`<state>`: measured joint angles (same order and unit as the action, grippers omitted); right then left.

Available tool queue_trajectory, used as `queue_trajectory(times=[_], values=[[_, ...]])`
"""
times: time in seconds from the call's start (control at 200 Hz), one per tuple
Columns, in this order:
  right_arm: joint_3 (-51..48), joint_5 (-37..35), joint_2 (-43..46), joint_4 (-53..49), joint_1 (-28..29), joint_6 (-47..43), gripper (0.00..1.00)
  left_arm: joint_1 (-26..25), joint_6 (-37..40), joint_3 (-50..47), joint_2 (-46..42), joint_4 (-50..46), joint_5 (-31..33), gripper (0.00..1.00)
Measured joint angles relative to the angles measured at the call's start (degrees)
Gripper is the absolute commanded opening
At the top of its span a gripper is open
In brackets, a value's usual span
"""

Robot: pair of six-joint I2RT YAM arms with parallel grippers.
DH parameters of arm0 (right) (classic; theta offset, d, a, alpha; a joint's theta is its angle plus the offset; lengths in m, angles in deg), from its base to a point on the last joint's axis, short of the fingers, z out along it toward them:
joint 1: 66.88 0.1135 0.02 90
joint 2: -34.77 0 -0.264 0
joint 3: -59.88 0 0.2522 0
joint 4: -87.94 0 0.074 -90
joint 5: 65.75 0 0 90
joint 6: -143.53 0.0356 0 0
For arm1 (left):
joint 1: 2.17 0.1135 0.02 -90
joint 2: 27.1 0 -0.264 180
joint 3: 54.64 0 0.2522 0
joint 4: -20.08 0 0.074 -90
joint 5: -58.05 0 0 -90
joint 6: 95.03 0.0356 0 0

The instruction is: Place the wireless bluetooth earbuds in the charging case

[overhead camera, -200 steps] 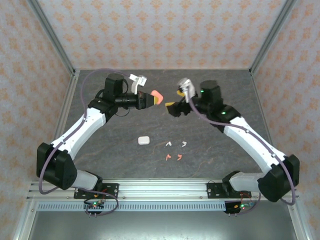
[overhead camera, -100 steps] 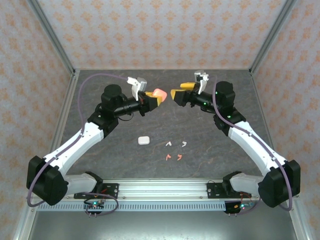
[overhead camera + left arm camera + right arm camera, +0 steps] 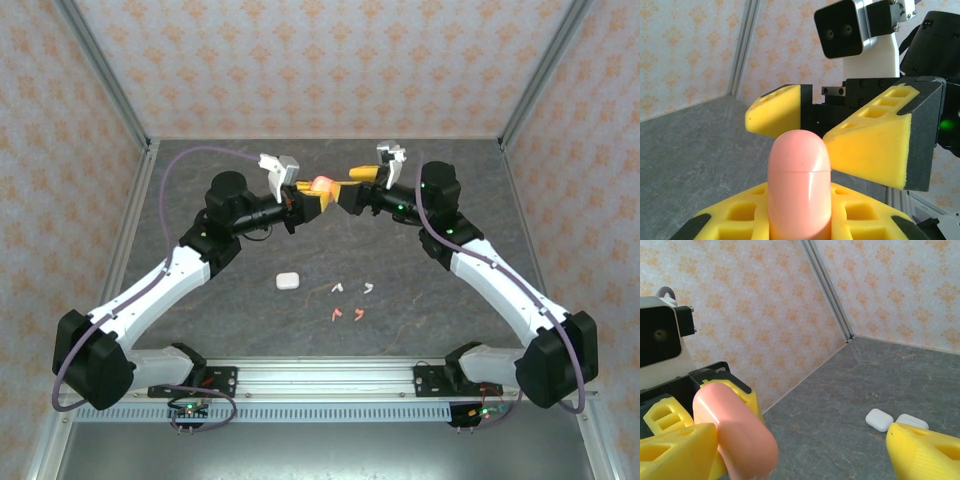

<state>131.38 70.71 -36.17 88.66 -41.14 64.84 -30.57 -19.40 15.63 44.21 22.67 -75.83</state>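
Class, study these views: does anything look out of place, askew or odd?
Loose on the table, outside any case, lie two white earbuds and two coral-pink earbuds. The pink case, lid apparently shut, is held in mid-air by the left gripper, facing the open right gripper.

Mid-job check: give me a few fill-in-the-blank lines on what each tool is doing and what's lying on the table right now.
1. The left tool holds up a rounded case coloured ____.
2. The right tool faces it with jaws ____.
3. On the table lie two white earbuds and ____ coral-pink earbuds.
4. In the top view, the white case lies to the ____ of those earbuds.

Missing words: pink; open; two; left.
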Motion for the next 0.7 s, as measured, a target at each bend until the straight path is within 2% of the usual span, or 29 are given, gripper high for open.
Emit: queue_trajectory(times=[0.365,0.701], values=[[3.02,-0.83,-2.01,-1.68,-0.02,-0.63,0.87,0.07,1.01,0.0,0.0,-0.31,1.46,0.0],[4.87,-2.95,-4.09,-3.13,-0.68,-0.59,0.87,-0.74,2.34,0.0,-0.13,-0.92,0.0,0.0]])
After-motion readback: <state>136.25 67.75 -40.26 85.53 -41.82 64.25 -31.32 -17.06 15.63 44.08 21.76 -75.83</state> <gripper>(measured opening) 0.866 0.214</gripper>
